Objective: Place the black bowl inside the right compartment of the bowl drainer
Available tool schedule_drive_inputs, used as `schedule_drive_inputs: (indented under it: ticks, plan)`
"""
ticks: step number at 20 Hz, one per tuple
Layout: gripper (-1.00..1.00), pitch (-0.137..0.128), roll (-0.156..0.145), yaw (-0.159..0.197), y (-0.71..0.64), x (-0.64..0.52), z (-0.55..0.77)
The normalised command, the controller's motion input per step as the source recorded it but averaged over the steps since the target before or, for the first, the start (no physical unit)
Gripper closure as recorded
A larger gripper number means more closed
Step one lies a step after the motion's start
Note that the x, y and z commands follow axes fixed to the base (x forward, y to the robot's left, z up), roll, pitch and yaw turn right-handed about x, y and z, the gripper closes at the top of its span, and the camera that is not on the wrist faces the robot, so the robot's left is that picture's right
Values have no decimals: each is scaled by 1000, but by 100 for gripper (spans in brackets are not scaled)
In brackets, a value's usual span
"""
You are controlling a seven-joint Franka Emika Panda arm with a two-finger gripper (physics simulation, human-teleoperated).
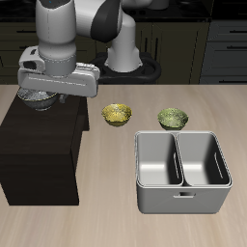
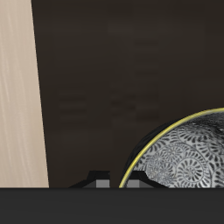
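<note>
You see: black bowl – silvery mottled, patterned surface | bowl drainer – smooth grey metal | cabinet – matt black | table – pale wood grain | two small bowls – glossy yellow-green

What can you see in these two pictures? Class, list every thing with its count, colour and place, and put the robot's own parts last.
black bowl: one, dark grey-black with silvery mottling, on top of the cabinet, under the gripper; a yellow-green rim edge shows in the wrist view
small bowls: two, yellow-green, on the table behind the drainer, one nearer the cabinet, one farther from it
bowl drainer: one, grey metal, two wells both empty, near the table's front edge
cabinet: one, black, box-shaped, on the table beside the drainer
table: one, light wood
gripper: one, grey-white, down at the black bowl; whether it is open or shut cannot be told
robot arm: one, white and grey, at the table's back
</note>
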Motion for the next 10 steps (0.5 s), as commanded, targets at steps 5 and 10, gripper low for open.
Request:
schedule_drive_inputs:
  ticks: [5, 10]
  plan:
    - [100, -32, 4, 17, 143, -57, 142]
    - [100, -73, 44, 17, 325, -155, 403]
